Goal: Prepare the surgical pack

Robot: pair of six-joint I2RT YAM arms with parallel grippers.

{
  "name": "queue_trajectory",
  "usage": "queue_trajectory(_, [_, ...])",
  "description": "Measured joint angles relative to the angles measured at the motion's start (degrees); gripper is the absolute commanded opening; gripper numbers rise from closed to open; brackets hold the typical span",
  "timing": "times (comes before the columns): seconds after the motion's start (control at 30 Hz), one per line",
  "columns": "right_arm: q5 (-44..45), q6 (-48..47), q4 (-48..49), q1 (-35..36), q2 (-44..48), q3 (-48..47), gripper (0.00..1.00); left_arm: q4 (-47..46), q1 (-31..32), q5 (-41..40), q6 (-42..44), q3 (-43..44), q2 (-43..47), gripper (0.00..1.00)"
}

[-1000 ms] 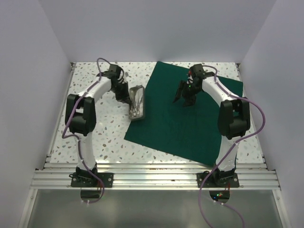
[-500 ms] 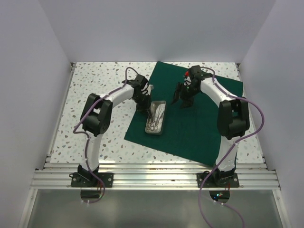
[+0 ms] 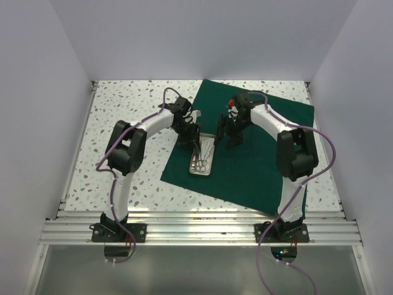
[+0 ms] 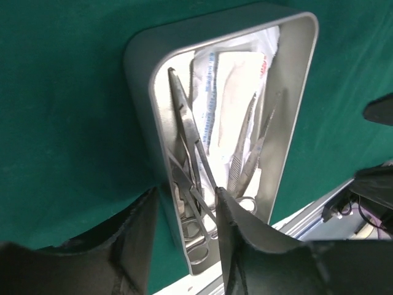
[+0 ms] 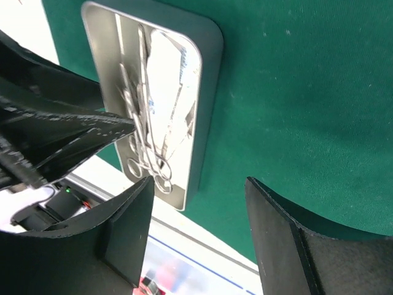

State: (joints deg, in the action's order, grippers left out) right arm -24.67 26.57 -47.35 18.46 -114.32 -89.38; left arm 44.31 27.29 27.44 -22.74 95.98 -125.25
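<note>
The surgical pack's dark green drape [image 3: 264,153] lies spread flat as a big sheet on the right half of the table. A metal tray [image 3: 201,173] with scissors and forceps [image 4: 196,153] and a white packet [image 4: 230,86] rests on the drape's left part. My left gripper [image 3: 189,140] straddles the tray's wall [image 4: 161,123], one finger outside and one inside, jaws parted with a gap around the wall [image 4: 184,193]. My right gripper [image 3: 226,136] is open and empty just right of the tray [image 5: 209,74], above the drape [image 5: 295,92].
The speckled tabletop [image 3: 123,172] lies bare left of the drape. White walls close in the left, right and back. An aluminium rail [image 3: 196,230] runs along the near edge, by the arm bases.
My left gripper carried the tilted tray from the bare table rightward and set it flat on the drape. My right gripper moved left toward the tray.
</note>
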Motion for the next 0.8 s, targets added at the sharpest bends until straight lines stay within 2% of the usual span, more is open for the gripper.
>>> queue_trajectory(0.27, [0.6, -0.5, -0.2, 2.8, -1.9, 0.7, 0.58, -1.3, -0.6, 1.9, 2.7, -4.3, 3.2, 0.49])
queue_trajectory(0.57, [4.1, -0.2, -0.3, 6.2, -3.1, 1.7, 0.46, -4.5, -5.7, 1.8, 5.0, -17.3, 14.1, 0.45])
queue_trajectory(0.8, [5.7, 0.2, -0.6, 6.8, -4.6, 1.6, 0.32, -8.1, -7.1, 3.0, 6.1, -23.4, 16.5, 0.43])
